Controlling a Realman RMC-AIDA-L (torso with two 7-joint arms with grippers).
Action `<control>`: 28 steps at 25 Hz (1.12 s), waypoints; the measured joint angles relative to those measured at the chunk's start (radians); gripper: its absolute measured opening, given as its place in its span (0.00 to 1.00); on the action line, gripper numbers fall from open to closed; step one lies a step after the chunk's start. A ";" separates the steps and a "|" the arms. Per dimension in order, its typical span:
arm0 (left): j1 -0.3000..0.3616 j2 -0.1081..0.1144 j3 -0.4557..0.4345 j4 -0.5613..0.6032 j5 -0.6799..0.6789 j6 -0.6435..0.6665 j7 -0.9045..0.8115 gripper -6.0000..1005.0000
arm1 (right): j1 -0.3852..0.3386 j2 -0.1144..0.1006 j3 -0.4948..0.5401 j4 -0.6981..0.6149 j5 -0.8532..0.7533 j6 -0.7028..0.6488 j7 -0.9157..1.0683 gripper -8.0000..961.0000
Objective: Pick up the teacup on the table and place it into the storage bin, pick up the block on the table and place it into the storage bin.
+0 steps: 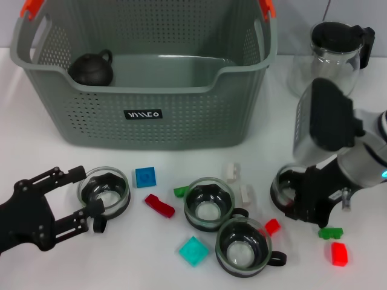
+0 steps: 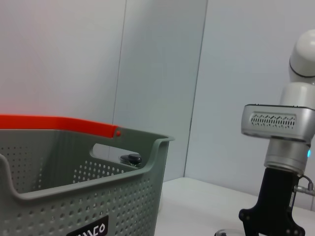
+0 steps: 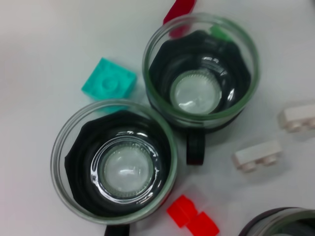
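Teacups are sitting below the bin (image 1: 145, 90); left gripper (image 1: 81, 196) is spreading beside one (image 1: 104, 191), right gripper (image 1: 302, 202) unclear.

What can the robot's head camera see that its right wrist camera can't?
Only the head view shows the storage bin with a dark teapot inside, the glass jug, the blue block, the far left teacup, and both arms: the left gripper open beside that teacup, the right gripper down at the rightmost teacup.

Only the right wrist view shows the cups' insides up close.

Both show the two middle teacups, the teal block, two white blocks and a red block.
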State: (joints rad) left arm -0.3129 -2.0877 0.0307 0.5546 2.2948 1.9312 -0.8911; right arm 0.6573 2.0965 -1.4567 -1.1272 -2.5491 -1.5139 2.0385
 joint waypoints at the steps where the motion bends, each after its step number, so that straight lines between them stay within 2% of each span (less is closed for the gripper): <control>1: 0.000 0.000 0.000 0.000 0.000 0.000 0.000 0.72 | -0.004 0.000 0.017 -0.015 0.009 -0.013 -0.006 0.11; 3: 0.000 0.000 0.000 -0.001 0.000 0.000 0.000 0.72 | -0.012 -0.002 0.090 -0.046 0.062 -0.073 -0.048 0.09; 5: 0.000 0.000 0.000 -0.001 0.000 0.000 0.000 0.72 | -0.012 -0.007 0.217 -0.069 0.154 -0.164 -0.115 0.07; 8: 0.000 0.000 0.000 -0.001 0.000 0.000 0.000 0.72 | -0.002 -0.023 0.494 -0.080 0.395 -0.345 -0.224 0.07; 10: 0.000 0.000 0.000 -0.001 0.000 0.000 0.000 0.72 | -0.004 -0.028 0.597 -0.075 0.512 -0.378 -0.241 0.07; 12: -0.001 0.000 0.000 -0.002 -0.001 0.000 0.000 0.72 | -0.013 -0.024 0.650 -0.065 0.624 -0.349 -0.239 0.07; 15: -0.011 0.000 0.000 -0.011 -0.008 0.000 0.000 0.72 | -0.011 0.004 0.619 -0.045 0.698 -0.238 -0.233 0.07; 17: -0.017 0.000 0.000 -0.018 -0.011 0.000 0.000 0.72 | 0.008 0.008 0.537 -0.037 0.724 -0.133 -0.216 0.07; 21: -0.025 0.001 0.000 -0.029 -0.012 0.000 -0.005 0.72 | 0.090 0.001 0.383 -0.037 0.735 0.155 -0.059 0.07; 25: -0.027 0.000 0.000 -0.033 -0.012 0.000 -0.005 0.72 | 0.222 -0.001 0.325 -0.005 0.600 0.352 0.127 0.07; 28: -0.027 0.000 0.000 -0.039 -0.012 0.000 -0.005 0.72 | 0.359 -0.002 0.316 0.092 0.423 0.438 0.277 0.07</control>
State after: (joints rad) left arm -0.3397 -2.0879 0.0306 0.5161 2.2825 1.9312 -0.8965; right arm 1.0162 2.0943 -1.1405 -1.0351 -2.1264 -1.0759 2.3156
